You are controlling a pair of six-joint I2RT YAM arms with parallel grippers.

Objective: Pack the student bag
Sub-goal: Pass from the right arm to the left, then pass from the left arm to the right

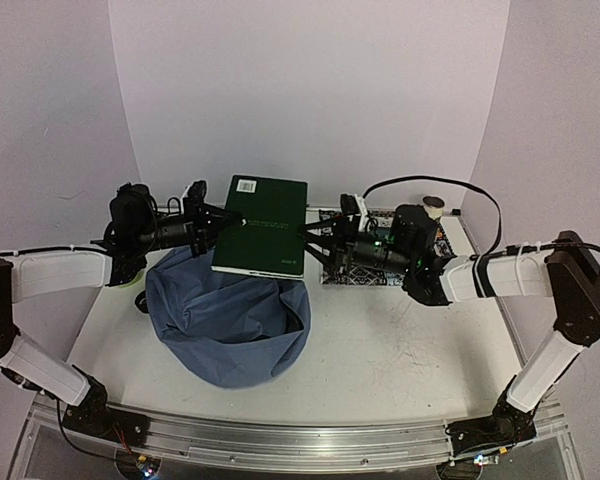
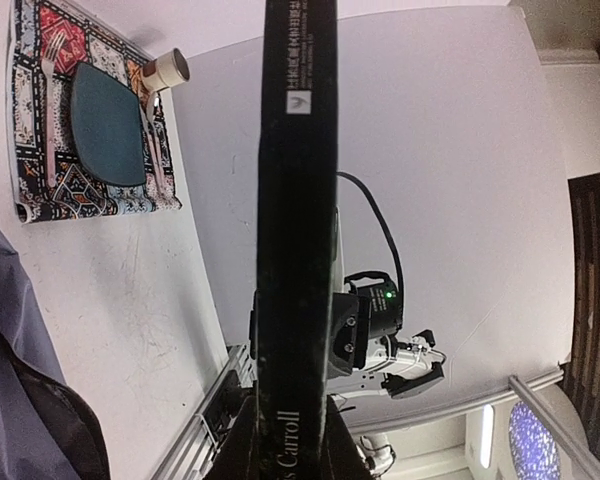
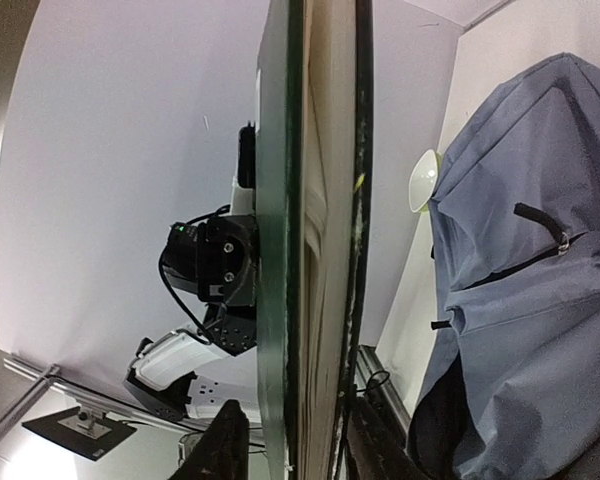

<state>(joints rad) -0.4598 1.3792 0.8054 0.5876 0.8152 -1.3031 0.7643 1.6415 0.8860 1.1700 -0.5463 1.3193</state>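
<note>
Hovering above one student bag [image 1: 230, 320]: one green book [image 1: 265, 225].

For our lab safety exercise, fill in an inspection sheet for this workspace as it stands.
Surface: white table, scuffed.
Job's things: student bag slumped on the table; green book held above it.
Clutter: patterned mat with teal plate on it; small cup; pale bowl.
Grippers: left gripper shut on the book's edge; right gripper astride the opposite edge, grip unclear.
Cables: black cable looping over the right arm.
Surroundings: plain white backdrop.
</note>
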